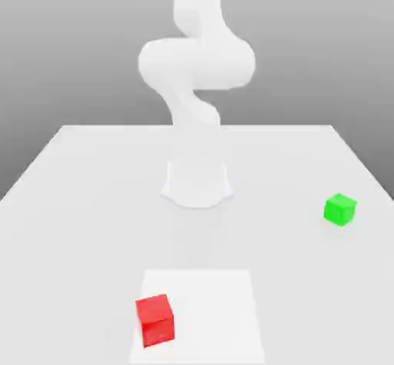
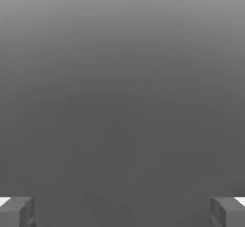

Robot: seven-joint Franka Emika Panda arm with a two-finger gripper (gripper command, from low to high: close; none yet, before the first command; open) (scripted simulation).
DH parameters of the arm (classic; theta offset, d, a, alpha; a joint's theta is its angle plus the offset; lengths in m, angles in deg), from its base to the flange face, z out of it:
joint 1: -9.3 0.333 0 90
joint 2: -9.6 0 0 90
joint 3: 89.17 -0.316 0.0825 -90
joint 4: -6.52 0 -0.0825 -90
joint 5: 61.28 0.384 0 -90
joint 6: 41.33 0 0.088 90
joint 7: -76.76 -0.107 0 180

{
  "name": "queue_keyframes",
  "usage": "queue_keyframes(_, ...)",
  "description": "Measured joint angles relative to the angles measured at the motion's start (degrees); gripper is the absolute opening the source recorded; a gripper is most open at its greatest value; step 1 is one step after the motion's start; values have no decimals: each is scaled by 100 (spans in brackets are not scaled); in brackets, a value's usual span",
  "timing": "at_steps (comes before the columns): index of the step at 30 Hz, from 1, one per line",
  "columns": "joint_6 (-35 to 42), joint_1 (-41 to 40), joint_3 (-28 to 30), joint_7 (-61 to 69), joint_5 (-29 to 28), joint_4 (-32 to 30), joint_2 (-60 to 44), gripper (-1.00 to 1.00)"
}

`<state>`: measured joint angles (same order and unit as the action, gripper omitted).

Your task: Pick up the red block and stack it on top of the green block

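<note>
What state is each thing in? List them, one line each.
red block: resting on the table, on a lighter square patch, not held, nothing on it.
green block: resting on the table toward the exterior view's right, apart from the red block, nothing stacked on it.
gripper: open, fingers spread wide, nothing between them.
table: flat, carrying both blocks.

No words, numbers, labels or signs are showing anywhere in these pictures. Nothing is carrying any writing that can be read.
</note>
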<state>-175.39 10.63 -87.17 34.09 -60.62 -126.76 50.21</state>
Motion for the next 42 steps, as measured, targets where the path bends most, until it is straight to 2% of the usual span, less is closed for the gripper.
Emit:
queue_keyframes(9, -828, 372, 629, 1205, 314, -543, -1910, 0)
queue_keyframes(16, -1459, 467, 907, 2120, 543, -957, -3368, 0)
queue_keyframes(23, -2119, 299, 975, 2772, 431, -1363, -4781, 0)
queue_keyframes(28, -2916, 42, 654, 3143, 807, -1271, -5810, 0)
queue_keyframes(29, -3048, -24, 574, 3194, 875, -1246, -5971, -100)
queue_keyframes(36, -3055, -37, 561, 3190, 869, -1245, -5987, -100)
queue_keyframes(41, -2316, 134, 823, 2847, 404, -1393, -5087, -100)
queue_keyframes(42, -2221, 228, 729, 2873, 379, -1452, -4935, -100)
